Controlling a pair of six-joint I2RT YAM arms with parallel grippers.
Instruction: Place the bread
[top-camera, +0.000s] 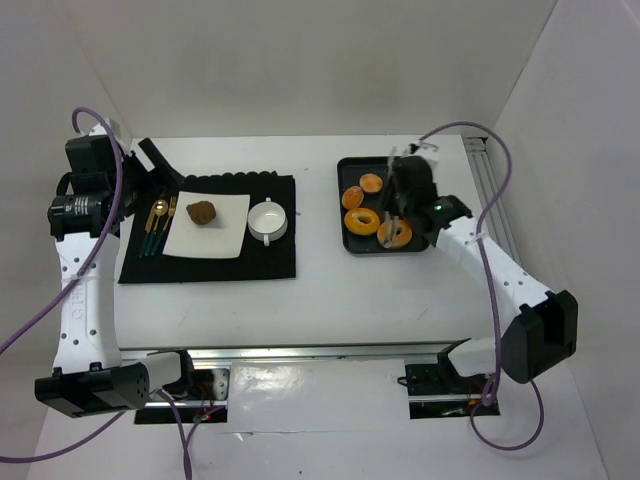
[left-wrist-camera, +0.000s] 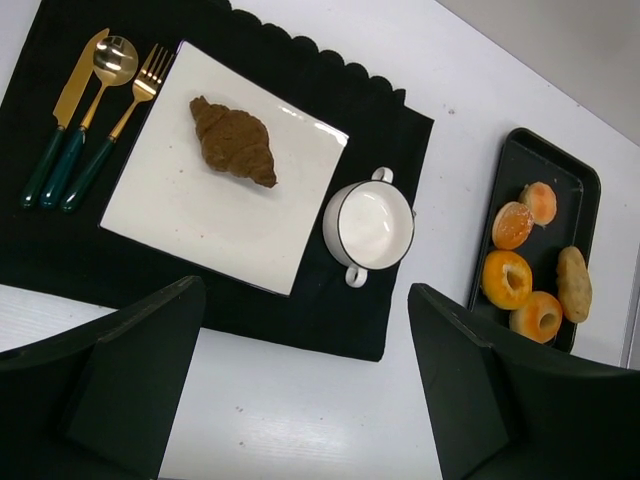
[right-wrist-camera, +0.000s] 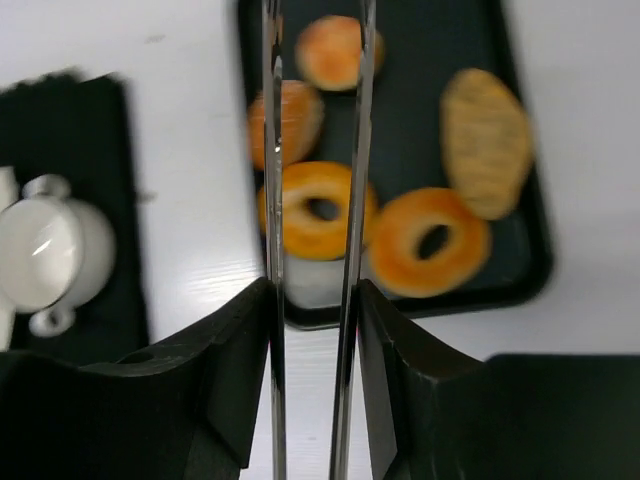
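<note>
Tongs (right-wrist-camera: 272, 200) clamped in my right claw (right-wrist-camera: 312, 300), ring bread (right-wrist-camera: 300, 232) and tray (right-wrist-camera: 412, 120) beneath it; my left claw (left-wrist-camera: 305, 300) spread wide.

Brown croissant (left-wrist-camera: 233, 141) lies flat on white plate (left-wrist-camera: 185, 222).

Right wrist view is motion-smeared — doughnuts (right-wrist-camera: 430, 240) soft-edged, the tongs (right-wrist-camera: 272, 200) run off its top edge, the bowl (right-wrist-camera: 45, 250) cut at left. From above, the right arm (top-camera: 470, 250) hides part of the tray (top-camera: 350, 165).
</note>
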